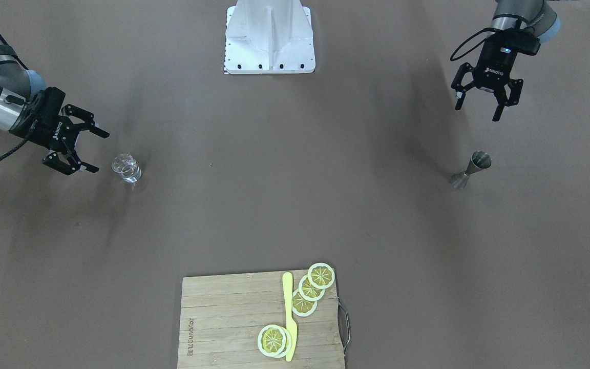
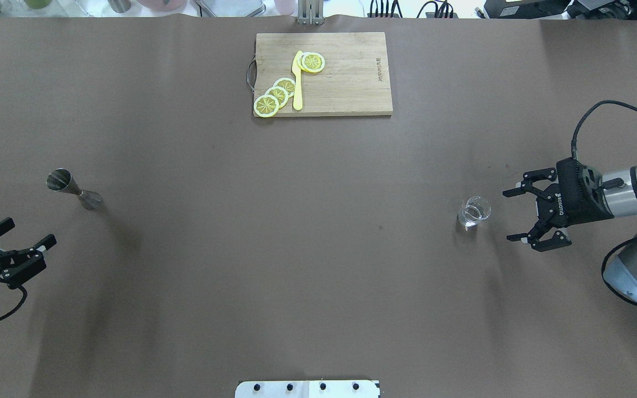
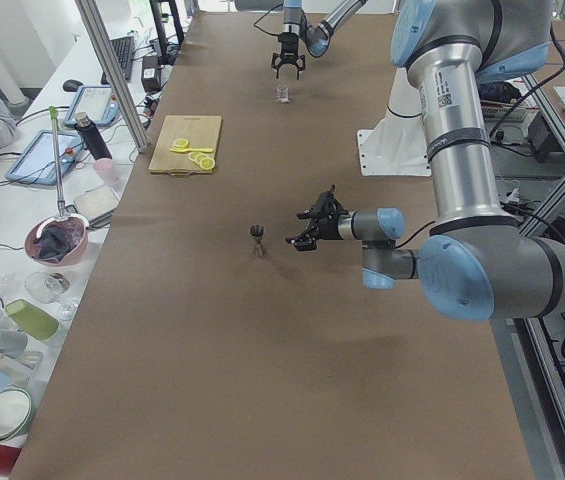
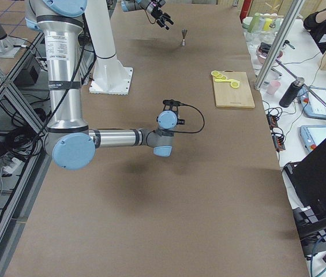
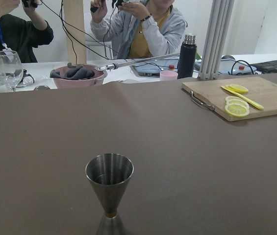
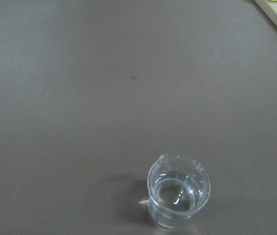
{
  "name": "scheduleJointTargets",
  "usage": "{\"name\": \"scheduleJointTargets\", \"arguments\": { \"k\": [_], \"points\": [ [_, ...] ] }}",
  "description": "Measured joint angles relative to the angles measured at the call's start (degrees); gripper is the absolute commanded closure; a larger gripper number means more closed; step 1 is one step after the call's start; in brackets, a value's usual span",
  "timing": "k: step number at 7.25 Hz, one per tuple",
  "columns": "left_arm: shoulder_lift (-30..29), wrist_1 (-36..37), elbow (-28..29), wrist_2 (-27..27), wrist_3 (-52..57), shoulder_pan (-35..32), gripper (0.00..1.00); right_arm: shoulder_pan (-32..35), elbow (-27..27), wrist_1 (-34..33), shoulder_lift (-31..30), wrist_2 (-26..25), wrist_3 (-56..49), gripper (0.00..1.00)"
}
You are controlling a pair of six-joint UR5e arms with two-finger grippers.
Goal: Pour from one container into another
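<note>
A small clear glass beaker (image 2: pixel 474 212) (image 1: pixel 126 168) (image 6: pixel 178 190) with a pour lip stands upright on the brown table on the robot's right side. My right gripper (image 2: pixel 520 215) (image 1: pixel 91 150) hovers open just beside it, fingers pointing at it, not touching. A steel hourglass-shaped jigger (image 2: pixel 73 189) (image 1: pixel 470 169) (image 5: pixel 109 191) stands upright on the left side. My left gripper (image 2: pixel 22 240) (image 1: pixel 479 107) is open, a short way from the jigger on the robot's side, holding nothing.
A wooden cutting board (image 2: pixel 346 83) (image 1: pixel 223 328) with lemon slices (image 2: pixel 277 95) and a yellow knife (image 2: pixel 297 83) lies at the far middle edge. The white robot base (image 1: pixel 269 38) stands at the near edge. People and bottles are beyond the far edge in the left wrist view.
</note>
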Motion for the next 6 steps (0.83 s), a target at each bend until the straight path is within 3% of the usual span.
{"name": "scheduleJointTargets", "arguments": {
  "k": [3,6],
  "points": [
    [0.56,7.36,-2.41,-27.53,0.07,-19.45,0.02,8.77,10.99,-16.25,-7.13,0.54,5.02,0.00],
    [-2.47,26.77,-2.27,-47.44,0.12,-40.33,0.02,18.35,14.33,-32.69,-7.75,0.44,5.25,0.00]
  ]
}}
